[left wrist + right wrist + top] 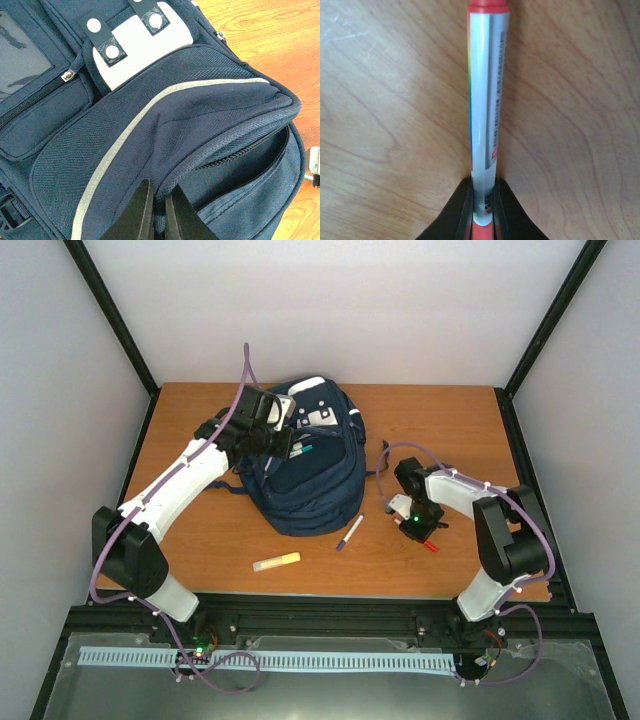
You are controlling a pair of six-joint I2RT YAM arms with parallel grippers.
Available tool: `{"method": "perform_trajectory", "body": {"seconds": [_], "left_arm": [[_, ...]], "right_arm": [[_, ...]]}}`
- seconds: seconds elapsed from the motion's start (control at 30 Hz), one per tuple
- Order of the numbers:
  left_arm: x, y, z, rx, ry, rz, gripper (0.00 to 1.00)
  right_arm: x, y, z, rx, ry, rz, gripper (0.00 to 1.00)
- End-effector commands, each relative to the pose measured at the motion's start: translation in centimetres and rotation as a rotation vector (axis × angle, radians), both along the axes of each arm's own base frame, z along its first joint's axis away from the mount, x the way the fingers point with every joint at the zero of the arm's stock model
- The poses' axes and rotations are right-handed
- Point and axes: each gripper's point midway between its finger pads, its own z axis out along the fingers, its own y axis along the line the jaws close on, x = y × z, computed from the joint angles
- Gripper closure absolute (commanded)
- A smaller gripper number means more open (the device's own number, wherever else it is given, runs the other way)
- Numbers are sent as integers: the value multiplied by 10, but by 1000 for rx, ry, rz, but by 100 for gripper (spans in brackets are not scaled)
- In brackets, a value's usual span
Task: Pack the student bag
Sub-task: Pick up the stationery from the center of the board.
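We judge this to be a loading step: one arm holds the bag open while the other picks up a writing tool to drop in.

The student bag [310, 485], a large navy blue soft fabric backpack with white patches and a thin pale stripe, lies on the brown wooden table [450, 420], left of centre and toward the far side. The left gripper [159, 195] sits at the bag's far-left part. Its jaws are pinched together on a fold of navy fabric at the seam beside a zip, so the front pocket [240, 150] gapes a little to its right.

To the right of the bag and apart from it, the right gripper [482, 187] has its jaws clamped around the middle of a silver-barrelled marker with red ends [485, 90]. The marker sticks out on both sides of the fingers over bare wood. We cannot tell whether it rests on the table or has just left it.

A slim purple pen [350, 532] lies just off the bag's near-right edge, and a yellow highlighter [276, 561] lies nearer the arms. Both are unpacked.

Next, we think the right arm must lift the marker, carry it left over the bag and tip it into the opening. The left grip needs to hold the fabric taut, because that mouth looks narrow.
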Motion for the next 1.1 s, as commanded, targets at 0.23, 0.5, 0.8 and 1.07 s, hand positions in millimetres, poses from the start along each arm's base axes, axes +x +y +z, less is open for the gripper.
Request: {"method": "perform_trajectory", "body": {"seconds": [0.23,0.5,0.8,1.07], "left_arm": [[13,-3,32,-76,-58,28,99],[12,-4,33,-82,-56,24,99],[12,-5,31,-80,-45,19,99],[13,-2,32,-66,-56,27,99]], "right_arm": [[29,45,75,229,-189,69,97],[15,99,136,238,-455,440,97],[25,154,172,-32,-758,834,97],[39,218,194,-144,-912,1074,97]]}}
